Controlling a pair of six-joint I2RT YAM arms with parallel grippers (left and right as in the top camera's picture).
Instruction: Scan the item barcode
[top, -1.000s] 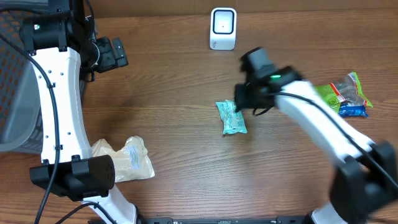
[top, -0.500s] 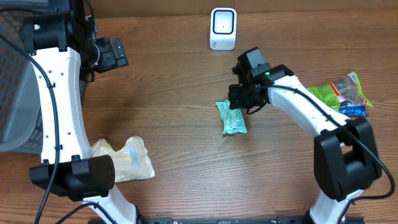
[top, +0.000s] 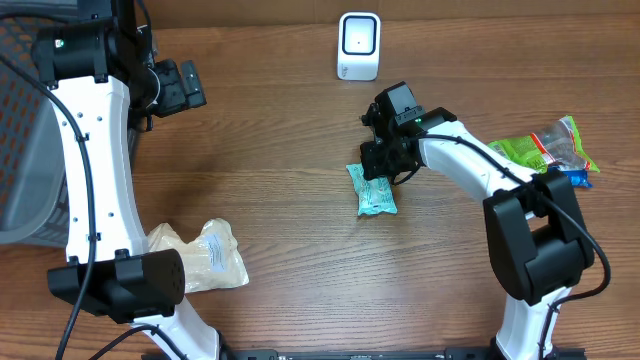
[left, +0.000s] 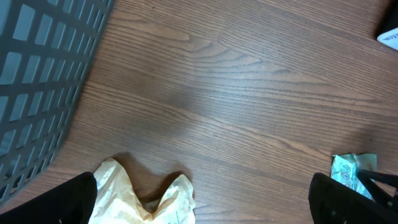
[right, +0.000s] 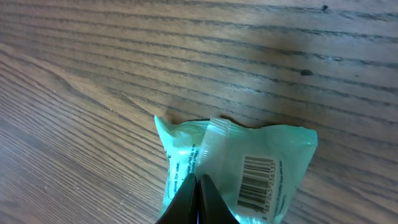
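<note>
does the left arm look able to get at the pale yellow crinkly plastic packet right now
Probably yes. The pale yellow crinkly plastic packet lies uncovered on the wooden table, nothing between it and the open left gripper. It sits close to that arm's base, so the reach may be cramped.

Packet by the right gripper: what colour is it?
Mint green packet with a black barcode; clearest in the right wrist view.
</note>
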